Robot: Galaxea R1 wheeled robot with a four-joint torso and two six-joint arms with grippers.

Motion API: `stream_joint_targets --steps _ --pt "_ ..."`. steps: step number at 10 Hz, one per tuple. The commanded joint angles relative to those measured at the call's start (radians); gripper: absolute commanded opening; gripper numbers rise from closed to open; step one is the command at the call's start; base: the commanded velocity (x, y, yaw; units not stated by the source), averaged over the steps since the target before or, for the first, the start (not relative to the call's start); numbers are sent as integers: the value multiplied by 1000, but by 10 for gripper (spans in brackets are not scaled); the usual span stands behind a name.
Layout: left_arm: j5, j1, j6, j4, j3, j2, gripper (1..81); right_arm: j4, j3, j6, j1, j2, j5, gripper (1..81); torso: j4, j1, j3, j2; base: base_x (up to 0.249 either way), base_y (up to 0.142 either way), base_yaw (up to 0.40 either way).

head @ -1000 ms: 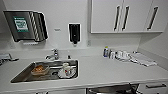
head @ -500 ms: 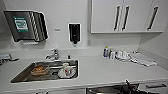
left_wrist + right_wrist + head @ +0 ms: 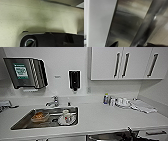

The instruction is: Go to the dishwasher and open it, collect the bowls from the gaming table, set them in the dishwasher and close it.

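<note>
- Stainless-steel dishwasher (image 3: 134, 21) front filled the right wrist camera, presumably because that arm had reached for its handle (image 3: 146, 25).
- The right gripper was apart; whether the left one was apart or clamped, I cannot tell.

So the sink (image 3: 18, 123) is set into the counter (image 3: 105, 118), toward its left end. The tap (image 3: 54, 101) sits right behind the sink. A bowl (image 3: 40, 117) and a cup (image 3: 66, 116) are inside it. Towel dispenser (image 3: 25, 72) and soap dispenser (image 3: 74, 79) hang on the wall behind the sink. Bottles (image 3: 107, 99) and a cloth (image 3: 142, 106) lie well right of the sink; cabinets (image 3: 125, 62) hang above those.
</note>
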Motion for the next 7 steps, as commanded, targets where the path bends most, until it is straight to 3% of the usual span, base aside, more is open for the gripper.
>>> stream_joint_targets --steps 1,7 --pt "44 -51 0 1 5 -14 811 18 -73 -2 116 7 -19 811 0 0 0 0 0 0 0" --pt "46 -51 0 1 -22 6 811 -24 -147 -5 83 73 -37 811 0 0 0 0 0 0 0"
